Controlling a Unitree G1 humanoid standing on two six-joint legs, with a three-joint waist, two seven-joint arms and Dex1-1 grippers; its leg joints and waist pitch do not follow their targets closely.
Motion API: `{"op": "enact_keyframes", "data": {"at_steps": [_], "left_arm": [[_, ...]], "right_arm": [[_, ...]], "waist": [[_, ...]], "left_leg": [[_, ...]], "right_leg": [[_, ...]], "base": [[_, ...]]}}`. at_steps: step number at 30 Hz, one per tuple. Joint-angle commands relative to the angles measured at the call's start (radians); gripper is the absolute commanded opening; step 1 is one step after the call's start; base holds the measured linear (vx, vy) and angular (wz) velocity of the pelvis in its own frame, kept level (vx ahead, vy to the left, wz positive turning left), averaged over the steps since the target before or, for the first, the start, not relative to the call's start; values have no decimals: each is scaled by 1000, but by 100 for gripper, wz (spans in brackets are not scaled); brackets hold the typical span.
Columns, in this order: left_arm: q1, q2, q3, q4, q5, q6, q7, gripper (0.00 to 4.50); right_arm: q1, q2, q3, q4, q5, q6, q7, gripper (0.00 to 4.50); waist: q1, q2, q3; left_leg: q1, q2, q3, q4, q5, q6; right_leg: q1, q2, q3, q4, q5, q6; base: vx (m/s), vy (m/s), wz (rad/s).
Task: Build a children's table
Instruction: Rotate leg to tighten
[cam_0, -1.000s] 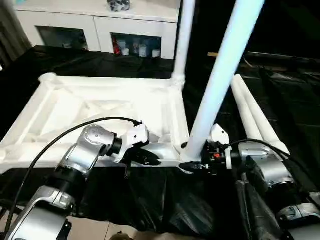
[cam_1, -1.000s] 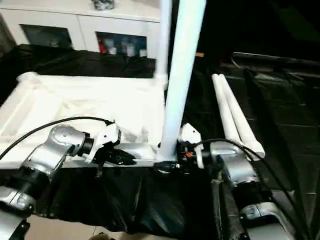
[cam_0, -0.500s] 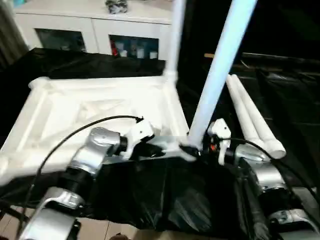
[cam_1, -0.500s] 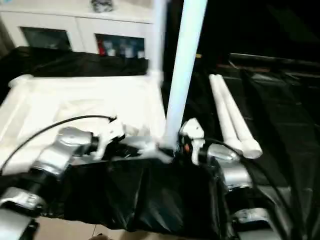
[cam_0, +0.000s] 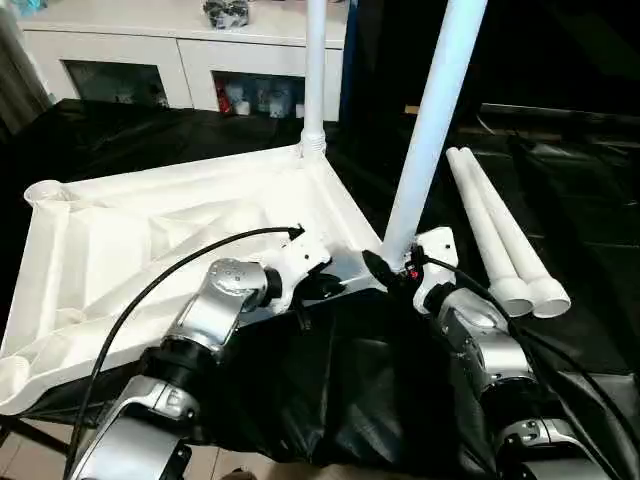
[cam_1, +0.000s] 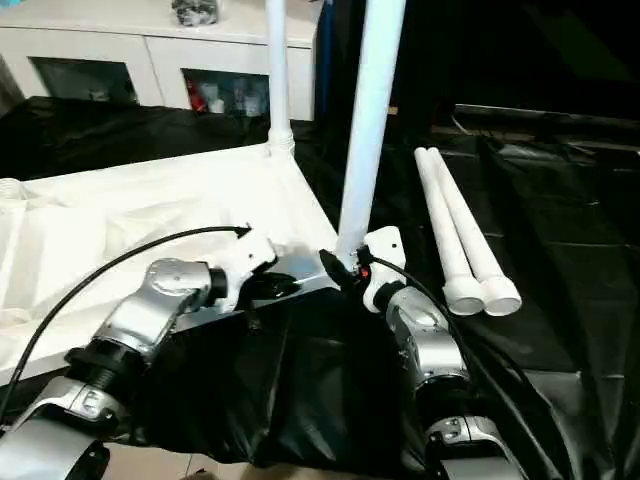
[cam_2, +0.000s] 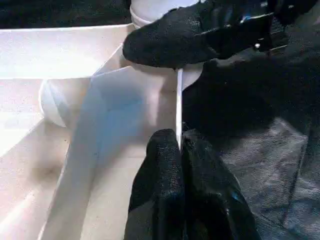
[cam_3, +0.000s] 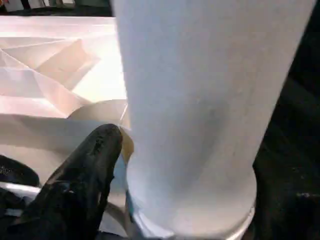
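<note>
Seating second leg (cam_0: 432, 130) into near corner socket of upside-down tabletop (cam_0: 120, 240). Our right gripper (cam_0: 392, 272) jaws narrow, clamped round leg base. Left gripper (cam_2: 177, 150) jaws pinched shut on thin tabletop rim, just beside socket. We reckon: brace rim firm, keep leg plumb, push straight down. Two spare legs (cam_0: 500, 240) lie beyond right jaws.

The white plastic rectangular tabletop (cam_0: 150, 240) lies upside down, ribbed underside up, on the black-covered work table (cam_0: 600, 210). Two long white tubular legs stand in its corner sockets: one at the far corner (cam_0: 314, 70), one at the near corner (cam_0: 430, 120). Two more white legs (cam_0: 495, 235) lie side by side just beside it.
</note>
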Motion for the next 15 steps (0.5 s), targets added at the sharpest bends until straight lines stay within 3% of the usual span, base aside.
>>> {"op": "enact_keyframes", "data": {"at_steps": [1, 5, 6, 7, 9, 11, 15], "left_arm": [[-59, -46, -2, 0, 2, -63, 96, 0], [-74, -47, 38, 4, -17, -65, 123, 0], [-77, -42, 75, -10, -52, -55, 110, 44], [-77, -42, 75, -10, -52, -55, 110, 44], [-79, -31, 95, -19, -79, -41, 90, 55], [-71, -1, 106, -40, -91, -39, 69, 75], [-59, 70, 151, -71, -94, -35, 86, 84]], "right_arm": [[37, 15, 85, -50, 0, 22, 88, 380], [73, -41, 80, -153, 37, 41, 183, 380], [100, -85, 74, -217, 59, 51, 238, 388], [100, -85, 74, -217, 59, 51, 238, 388], [118, -120, 68, -253, 68, 50, 262, 388], [134, -165, 50, -287, 80, 57, 282, 388], [164, -240, 17, -349, 120, 95, 343, 388]], "waist": [[4, 1, -57], [10, -1, -60], [12, 1, -58], [14, -3, -59], [15, 4, -63], [8, 0, -64], [-1, 0, -63]], "left_leg": [[2, 19, -1, -73, -200, 45], [-5, 20, -2, -70, -169, 63], [-7, 19, -2, -71, -164, 68], [-5, 19, 0, -67, -163, 78], [-14, 17, -3, -64, -131, 86], [-20, 18, -4, -62, -106, 92], [-15, 15, -1, -57, -94, 112]], "right_leg": [[50, -65, 46, -87, -248, -177], [55, -67, 45, -78, -199, -187], [57, -64, 43, -81, -201, -181], [58, -65, 44, -80, -191, -183], [63, -67, 42, -72, -148, -197], [65, -65, 39, -68, -108, -209], [62, -59, 40, -64, -72, -223]], "base": [[0, 0, 0], [0, 0, 0], [0, 0, 0], [0, 0, 0], [0, 0, 0], [0, 0, 0], [0, 0, 0]]}}
